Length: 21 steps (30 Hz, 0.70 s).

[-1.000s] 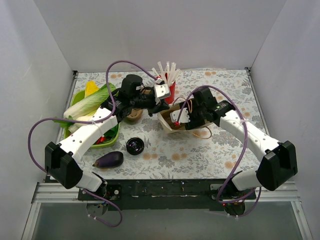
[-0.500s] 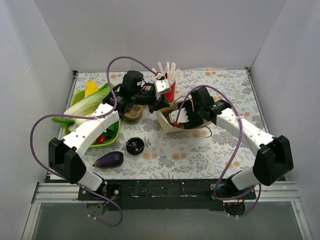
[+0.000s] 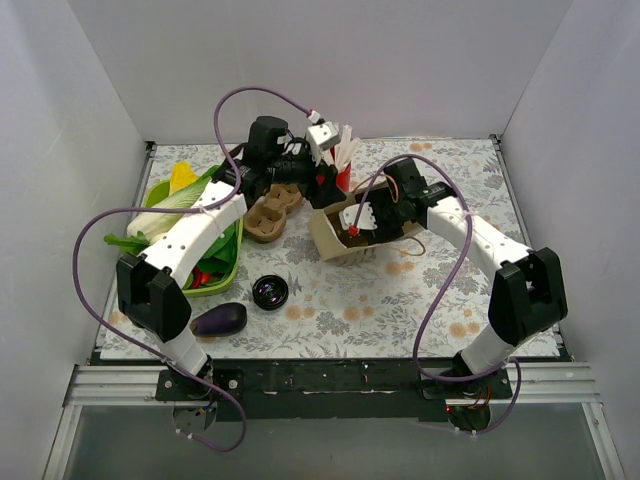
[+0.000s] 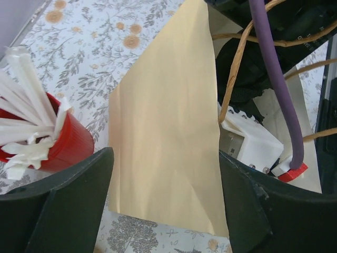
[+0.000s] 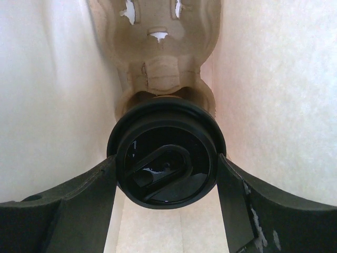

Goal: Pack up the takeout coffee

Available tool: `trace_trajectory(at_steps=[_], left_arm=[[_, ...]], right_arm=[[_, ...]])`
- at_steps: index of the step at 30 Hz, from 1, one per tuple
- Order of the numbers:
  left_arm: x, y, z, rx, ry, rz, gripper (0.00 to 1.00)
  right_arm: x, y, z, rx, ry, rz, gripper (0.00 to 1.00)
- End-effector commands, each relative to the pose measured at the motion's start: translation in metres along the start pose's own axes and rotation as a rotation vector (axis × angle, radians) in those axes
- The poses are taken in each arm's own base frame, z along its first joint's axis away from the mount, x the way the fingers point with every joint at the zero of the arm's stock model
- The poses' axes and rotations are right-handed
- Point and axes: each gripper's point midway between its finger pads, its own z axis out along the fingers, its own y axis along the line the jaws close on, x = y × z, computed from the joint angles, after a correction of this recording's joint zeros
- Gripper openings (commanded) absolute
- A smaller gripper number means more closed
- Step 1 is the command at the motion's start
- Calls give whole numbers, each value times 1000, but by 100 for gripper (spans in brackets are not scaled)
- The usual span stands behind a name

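Observation:
The takeout coffee [image 5: 166,158] shows only as its black lid, seen from above inside a tan paper bag [image 3: 333,243]. My right gripper [image 5: 166,174] reaches into the bag with a finger pressed on each side of the lid. Beyond the cup, a beige pulp carrier [image 5: 158,58] lies deeper in the bag. In the overhead view the right gripper [image 3: 366,222] is sunk in the bag's mouth and the cup is hidden. My left gripper [image 4: 166,158] hangs open over the bag's outer side [image 4: 163,137], touching nothing; it is also in the overhead view [image 3: 312,180].
A red cup of white straws [image 3: 341,172] stands just behind the bag, close to the left fingers [image 4: 79,179]. A second pulp carrier [image 3: 272,212], a green bin of vegetables [image 3: 228,262], a loose black lid [image 3: 271,291] and an eggplant [image 3: 220,319] lie to the left.
My left gripper has opened, let go of the bag and drawn back toward the red cup. The right arm has pushed farther into the bag, which has shifted slightly.

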Motion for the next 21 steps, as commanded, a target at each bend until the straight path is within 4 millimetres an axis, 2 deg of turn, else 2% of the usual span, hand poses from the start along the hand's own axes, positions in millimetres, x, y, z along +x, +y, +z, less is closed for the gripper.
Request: trace_trajectory(at_steps=[1, 4, 8, 14, 16, 21], left_arm=[[-37, 24, -18, -98, -74, -57, 77], [-42, 32, -25, -115, -88, -104, 78], [-28, 44, -25, -133, -62, -162, 77], [-13, 64, -36, -175, -65, -286, 78], [-2, 72, -36, -215, -46, -326, 77], [45, 80, -28, -277, 39, -453, 76]], right_arm=[[-5, -22, -8, -14, -95, -121, 1], [-5, -27, -7, -27, -130, -127, 1], [-12, -33, -7, -26, -183, -125, 1], [-18, -39, -9, -1, -208, -91, 1], [-18, -40, -9, 6, -206, -62, 1], [-16, -38, -1, 17, -202, -13, 1]])
